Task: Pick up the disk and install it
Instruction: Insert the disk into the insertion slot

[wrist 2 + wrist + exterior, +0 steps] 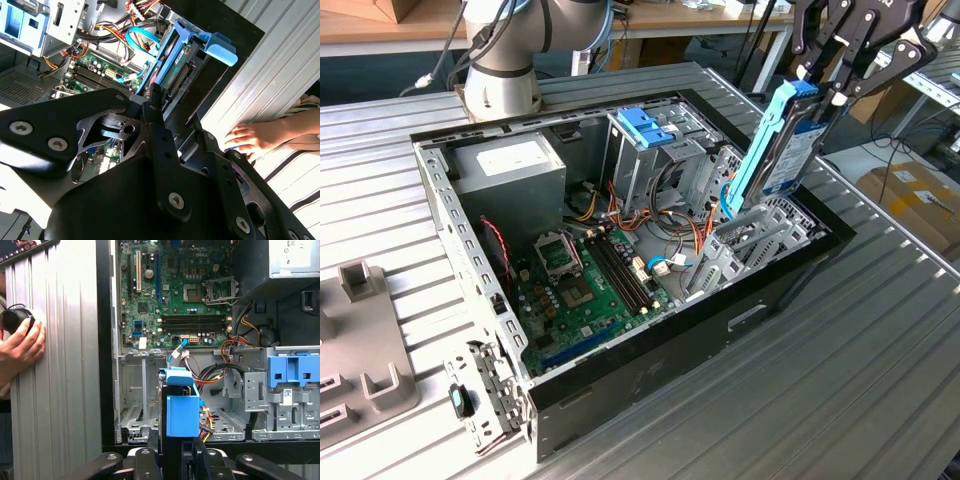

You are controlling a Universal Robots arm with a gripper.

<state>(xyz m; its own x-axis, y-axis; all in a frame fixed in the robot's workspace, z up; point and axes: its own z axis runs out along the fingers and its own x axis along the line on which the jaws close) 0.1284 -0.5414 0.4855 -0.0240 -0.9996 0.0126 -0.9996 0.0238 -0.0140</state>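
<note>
The disk (pixel 782 150), grey metal in a light-blue carrier, stands steeply tilted at the exterior view's right. My gripper (pixel 827 93) is shut on its upper end. The disk's lower end reaches down to an empty metal drive bay (pixel 760 232) in the open computer case (pixel 790 285); whether it touches the bay I cannot tell. In the second wrist view the disk (pixel 172 65) runs away from the gripper (pixel 174 107) towards the case. In the first wrist view its blue carrier end (pixel 180 412) rises between the fingers (pixel 150 447), over the bay (pixel 142 395).
Inside the case are a grey power supply (pixel 510 165), a tall drive cage with a blue latch (pixel 645 125), a motherboard (pixel 585 290) and loose cables. A person's hand (pixel 255 137) rests on the ribbed table beside the case. A grey fixture (pixel 360 340) sits at the exterior view's left.
</note>
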